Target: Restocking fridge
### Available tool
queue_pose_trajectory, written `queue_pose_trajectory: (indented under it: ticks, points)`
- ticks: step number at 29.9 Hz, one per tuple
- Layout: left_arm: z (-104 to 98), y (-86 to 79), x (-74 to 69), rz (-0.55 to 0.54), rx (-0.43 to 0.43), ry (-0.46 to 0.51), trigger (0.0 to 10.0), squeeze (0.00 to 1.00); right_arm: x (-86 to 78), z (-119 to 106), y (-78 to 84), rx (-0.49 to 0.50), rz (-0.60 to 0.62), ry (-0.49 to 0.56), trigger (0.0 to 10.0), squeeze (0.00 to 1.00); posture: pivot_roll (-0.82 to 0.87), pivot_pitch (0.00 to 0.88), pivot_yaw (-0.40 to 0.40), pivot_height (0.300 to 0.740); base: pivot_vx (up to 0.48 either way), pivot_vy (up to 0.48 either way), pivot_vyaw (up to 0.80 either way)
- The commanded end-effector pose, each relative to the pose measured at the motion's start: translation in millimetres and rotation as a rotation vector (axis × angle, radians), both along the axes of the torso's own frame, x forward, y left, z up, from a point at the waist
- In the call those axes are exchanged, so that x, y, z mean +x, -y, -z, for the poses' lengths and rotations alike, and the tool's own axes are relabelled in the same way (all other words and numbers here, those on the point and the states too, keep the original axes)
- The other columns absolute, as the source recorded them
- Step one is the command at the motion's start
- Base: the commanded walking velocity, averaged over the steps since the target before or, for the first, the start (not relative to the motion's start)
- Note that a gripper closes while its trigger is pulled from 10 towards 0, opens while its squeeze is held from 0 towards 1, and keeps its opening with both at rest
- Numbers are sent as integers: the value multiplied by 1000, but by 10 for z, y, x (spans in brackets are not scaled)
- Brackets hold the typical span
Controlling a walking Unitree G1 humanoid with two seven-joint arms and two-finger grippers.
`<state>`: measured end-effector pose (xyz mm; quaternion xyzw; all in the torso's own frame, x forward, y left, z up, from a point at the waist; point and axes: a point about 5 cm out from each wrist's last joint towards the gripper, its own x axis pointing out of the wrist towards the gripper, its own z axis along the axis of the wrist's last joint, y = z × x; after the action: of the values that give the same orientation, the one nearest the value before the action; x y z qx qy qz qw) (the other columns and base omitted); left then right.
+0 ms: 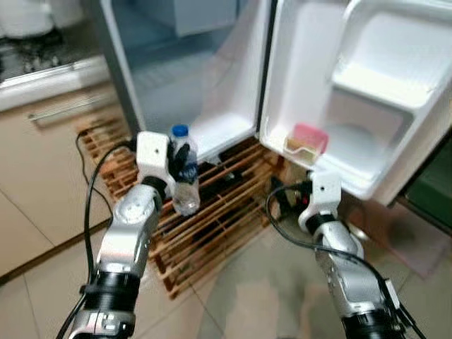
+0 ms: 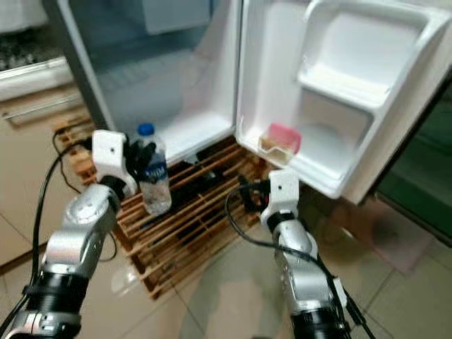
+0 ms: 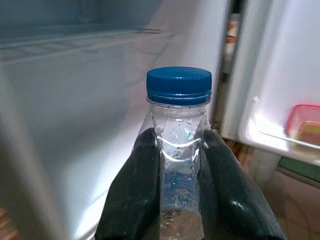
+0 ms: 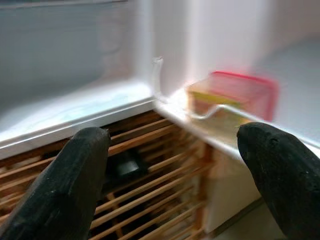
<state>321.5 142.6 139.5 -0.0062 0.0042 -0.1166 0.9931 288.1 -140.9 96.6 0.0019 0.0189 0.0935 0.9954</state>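
Clear bottle [image 3: 178, 165] in left claw [image 3: 177, 200] | pink box [image 1: 309, 137] on door shelf [image 1: 332, 168]

My right gripper [image 4: 175, 165] has its two black fingers [image 4: 65, 185] spread wide apart, with nothing between them. Past the gap I see the bottom edge of the open fridge [image 4: 75, 120], a pale white sill running across, with the dim grey interior above it. Below that sill lies a wooden slatted pallet [image 4: 150, 200], its thin bars running at a slant, and a small dark object [image 4: 125, 167] sits among the slats near one fingertip. Further over, the fridge door's lowest shelf [image 4: 210, 127] holds a container with a red lid [image 4: 235, 95], blurred, with something yellowish inside. A clear rail [image 4: 207, 114] curves along the shelf's front.
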Motion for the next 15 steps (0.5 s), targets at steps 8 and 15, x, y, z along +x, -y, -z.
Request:
queue_pose_trajectory:
  ticks: [8, 15]
  points:
    - [-118, 126, 29, 74, -48, 42, 10000, 0, -8, 0, 77, 4, 28, 3, 10000, 75, -76, 0, 36, 730, 0, 0, -698]
    - [-135, 112, 42, 58, -19, 70, 10000, 0, -9, -6, 93, 6, 33, 7, 10000, 75, -83, 0, 37, 730, 0, 0, -700]
